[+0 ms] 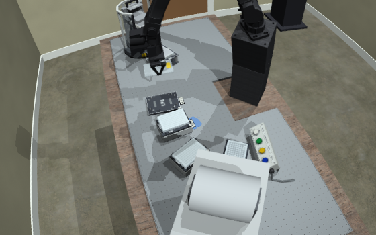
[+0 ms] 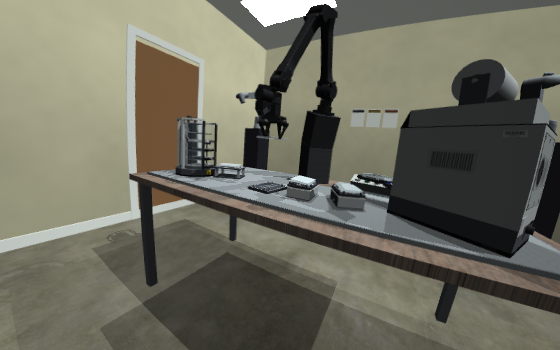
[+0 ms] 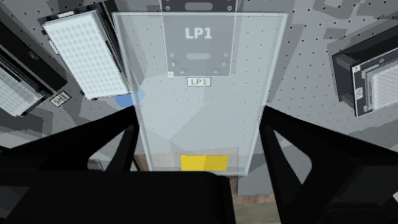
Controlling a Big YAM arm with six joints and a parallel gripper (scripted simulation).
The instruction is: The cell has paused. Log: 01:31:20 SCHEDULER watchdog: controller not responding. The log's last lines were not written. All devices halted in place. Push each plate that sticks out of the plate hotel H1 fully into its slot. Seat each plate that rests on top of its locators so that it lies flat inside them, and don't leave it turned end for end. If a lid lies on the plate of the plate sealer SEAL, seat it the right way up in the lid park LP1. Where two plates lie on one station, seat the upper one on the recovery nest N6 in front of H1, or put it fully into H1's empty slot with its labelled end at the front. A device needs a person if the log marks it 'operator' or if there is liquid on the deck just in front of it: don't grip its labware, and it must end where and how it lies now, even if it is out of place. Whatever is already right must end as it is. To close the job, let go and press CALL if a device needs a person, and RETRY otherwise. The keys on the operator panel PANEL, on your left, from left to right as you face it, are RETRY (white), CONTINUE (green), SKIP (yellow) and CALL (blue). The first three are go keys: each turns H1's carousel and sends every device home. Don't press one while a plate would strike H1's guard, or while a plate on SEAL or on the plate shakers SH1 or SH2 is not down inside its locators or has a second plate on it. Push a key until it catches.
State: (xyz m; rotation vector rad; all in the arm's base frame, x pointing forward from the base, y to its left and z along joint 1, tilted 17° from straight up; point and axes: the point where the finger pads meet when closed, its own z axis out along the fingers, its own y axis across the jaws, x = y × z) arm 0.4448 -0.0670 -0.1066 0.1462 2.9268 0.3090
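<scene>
My gripper (image 1: 158,70) hangs high above the deck in front of the plate hotel H1 (image 1: 131,27). It is shut on a clear lid (image 3: 200,95) with a yellow label (image 3: 204,163); the fingers hold the lid's two long sides, and the lid lies level. In the wrist view the lid park LP1 (image 3: 200,45) shows through the lid's far end. LP1 (image 1: 162,102) is a dark, empty plate on the deck. The gripper also shows in the exterior view (image 2: 273,131), well above the table.
One shaker (image 1: 173,121) carries a white plate, with a blue puddle (image 1: 195,122) beside it. A second shaker (image 1: 188,155) holds a plate askew. A plate (image 1: 236,148) lies at the sealer (image 1: 224,195). The key panel (image 1: 262,146) is to the right. The arm's black pedestal (image 1: 251,64) stands nearby.
</scene>
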